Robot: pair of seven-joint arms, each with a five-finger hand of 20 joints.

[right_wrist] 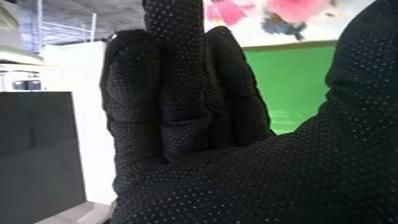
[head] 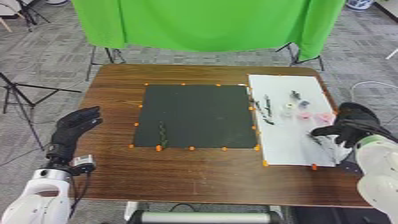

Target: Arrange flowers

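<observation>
At right, white sheet (head: 286,151): pink flowers (head: 305,115) laid out, probably light and crushable, best lifted by stems.
Right hand (head: 356,116), right edge: fingers straight, thumb apart.
Green sprig (head: 163,135), on black mat (head: 200,112): likely bendy.
Left hand (head: 79,120), far left: fingers loosely extended.

bench (head: 178,175): brown, wood-grained | mat (head: 197,112): near-black | sheet (head: 284,147): white | flowers (head: 305,115): pink | stem (head: 163,135): dark green | tabs (head: 265,163): orange | cloth (head: 204,25): bright green | left hand (head: 78,120): black | right hand (head: 357,121): black, pale-dotted
</observation>
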